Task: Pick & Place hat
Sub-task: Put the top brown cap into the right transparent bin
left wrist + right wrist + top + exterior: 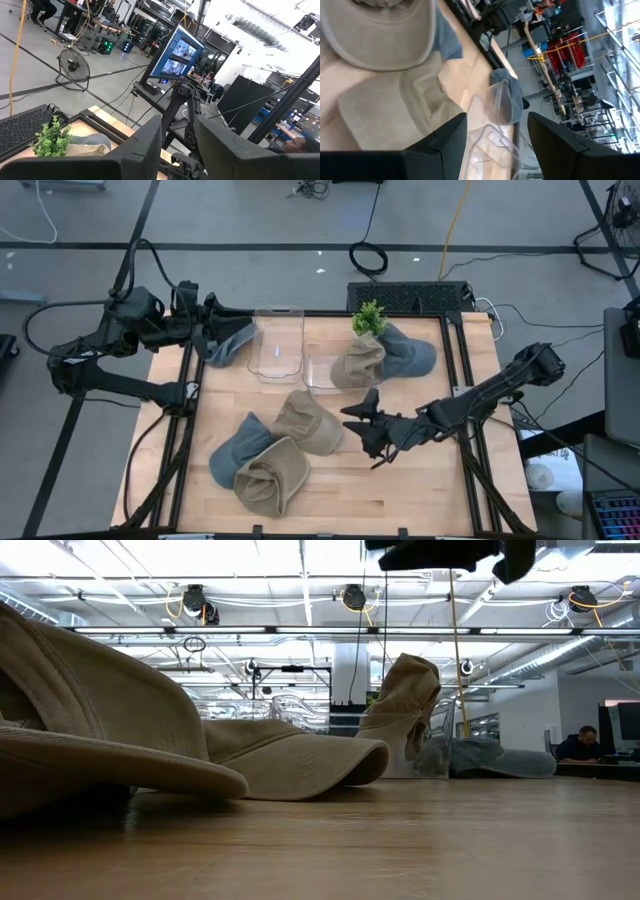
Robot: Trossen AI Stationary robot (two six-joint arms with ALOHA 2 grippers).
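Left claw (222, 330): empty, high above blue hat (232, 343) beside clear bin (277, 341).
Right claw (362, 423): spread, empty, above tabletop (400, 490) near tan hat (308, 421).

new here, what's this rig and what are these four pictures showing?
It is a robot with two dark arms at a wooden table, sorting hats. One picture looks straight down from above, one looks level across the tabletop, and two come from cameras on the arms' wrists.

On the table are two clear bins, a small green plant, and several hats. Three hats lie loose near the front: two tan and one blue. A tan hat sits at the right bin with a blue one beside it.

The left end effector is by the left bin with another blue hat well below it; it grips nothing. The right end effector hangs open and empty beside the loose tan hat.
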